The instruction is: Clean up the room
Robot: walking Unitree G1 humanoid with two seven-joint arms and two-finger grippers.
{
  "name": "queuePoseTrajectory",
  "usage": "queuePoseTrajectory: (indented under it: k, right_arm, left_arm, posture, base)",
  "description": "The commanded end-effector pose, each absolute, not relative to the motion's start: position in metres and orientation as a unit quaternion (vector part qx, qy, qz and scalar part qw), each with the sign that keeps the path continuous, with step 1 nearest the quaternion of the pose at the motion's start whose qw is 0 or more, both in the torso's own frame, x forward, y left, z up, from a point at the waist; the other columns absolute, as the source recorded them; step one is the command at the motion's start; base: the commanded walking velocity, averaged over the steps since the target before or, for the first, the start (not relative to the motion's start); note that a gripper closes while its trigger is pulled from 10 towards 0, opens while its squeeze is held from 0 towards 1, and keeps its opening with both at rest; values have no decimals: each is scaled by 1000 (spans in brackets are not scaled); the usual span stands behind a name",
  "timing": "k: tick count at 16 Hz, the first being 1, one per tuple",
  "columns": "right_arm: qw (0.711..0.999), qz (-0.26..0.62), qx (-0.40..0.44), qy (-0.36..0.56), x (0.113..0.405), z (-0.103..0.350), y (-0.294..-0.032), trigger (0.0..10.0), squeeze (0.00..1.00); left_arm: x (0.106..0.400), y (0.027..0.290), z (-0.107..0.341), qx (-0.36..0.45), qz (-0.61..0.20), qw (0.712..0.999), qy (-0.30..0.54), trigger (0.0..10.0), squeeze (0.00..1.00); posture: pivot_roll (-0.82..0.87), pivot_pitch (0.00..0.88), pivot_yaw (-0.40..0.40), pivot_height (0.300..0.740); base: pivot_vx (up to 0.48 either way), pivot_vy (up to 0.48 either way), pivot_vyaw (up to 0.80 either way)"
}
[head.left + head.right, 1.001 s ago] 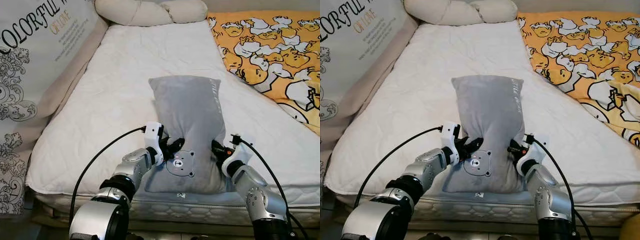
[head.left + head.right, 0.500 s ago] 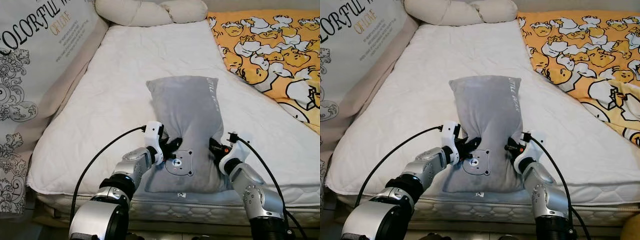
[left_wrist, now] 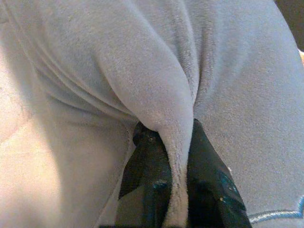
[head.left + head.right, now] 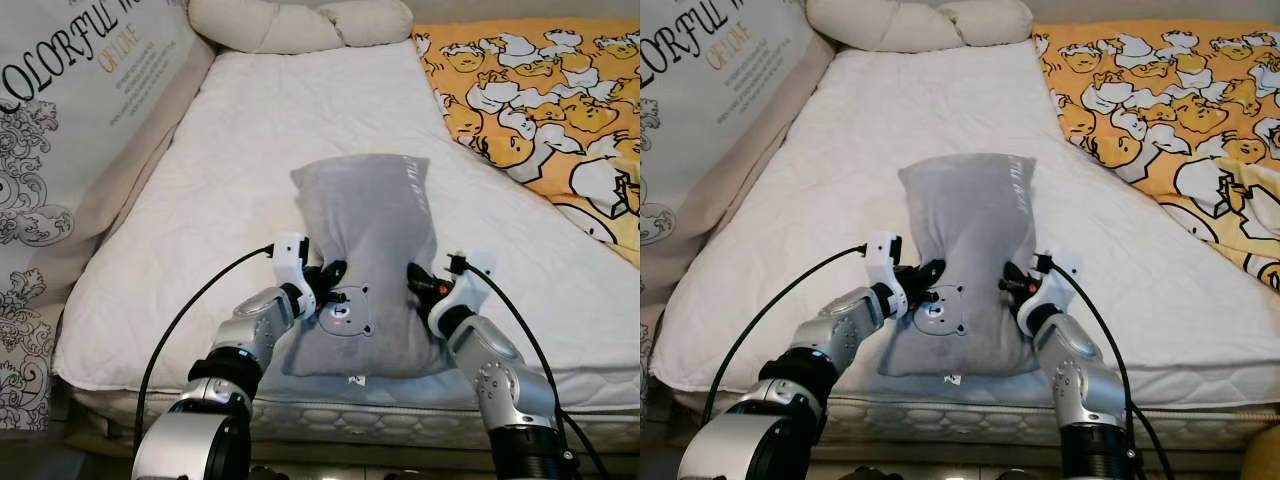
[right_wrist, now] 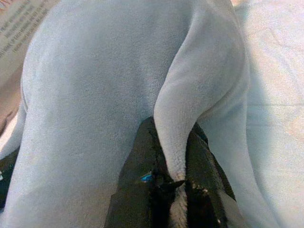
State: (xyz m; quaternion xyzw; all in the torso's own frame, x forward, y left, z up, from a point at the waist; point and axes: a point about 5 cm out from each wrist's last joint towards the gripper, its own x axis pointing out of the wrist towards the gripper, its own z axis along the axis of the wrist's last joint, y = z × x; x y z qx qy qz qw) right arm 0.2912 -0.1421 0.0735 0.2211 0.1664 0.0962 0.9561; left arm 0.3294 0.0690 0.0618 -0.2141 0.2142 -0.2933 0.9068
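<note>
I see a grey plush pillow [image 4: 365, 240] of soft, matt, short-napped fleece, with a stitched bear-face patch near its lower end. It lies on a white quilted cloth mattress cover [image 4: 250, 150], matt, with a fine stitched diamond texture. The left end effector [image 3: 172, 156] has matt black, slightly scuffed plastic-looking fingers pinching a fold of the fleece; the right end effector [image 5: 172, 164] looks the same and grips another fold. My arms show brushed silver metal with glossy black cables. An orange printed cloth blanket [image 4: 540, 90] looks smooth, and the cream knotted cushion [image 4: 300, 22] looks softly matt.
</note>
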Motion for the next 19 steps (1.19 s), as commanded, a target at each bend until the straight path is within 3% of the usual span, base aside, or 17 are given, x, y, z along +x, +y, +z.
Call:
queuePoseTrajectory:
  k: [1,4,7,10,13,14,15,19]
  right_arm:
    - [955,145,216,141,298,90,-118,10000,0]
    - [953,165,240,81,308,119,-106,10000,0]
    - [955,161,249,30,308,139,-102,10000,0]
    - [953,153,262,20,306,142,-98,10000,0]
    - [967,154,204,0,300,147,-99,10000,0]
    - [967,153,204,-2,298,148,-99,10000,0]
    - [969,155,192,-8,297,149,-99,10000,0]
    - [972,156,176,-9,291,152,-100,10000,0]
  left_arm:
    - [330,62,73,-215,-318,902,200,0,0]
    - [330,79,106,-86,-326,935,107,0,0]
    - [324,95,150,-89,-283,955,20,0,0]
    - [314,104,158,-50,-258,965,6,0,0]
    - [309,119,157,-4,-198,980,3,0,0]
    - [306,122,156,16,-188,982,6,3451,0]
    - [302,123,153,35,-176,984,2,10000,0]
    - [299,114,155,51,-207,977,1,10000,0]
  posture:
    - [-132,0,81,740]
    - [-111,0,74,740]
    - [-95,0,61,740]
    - [-96,0,85,740]
    - [-104,0,101,740]
    - [-107,0,106,740]
    - [-122,0,117,740]
    - [-120,0,101,740]
  base:
    - [0,0,0]
    - [0,0,0]
    - [0,0,0]
    - [0,0,0]
    - [0,0,0]
    - [0,0,0]
    - [0,0,0]
    - [0,0,0]
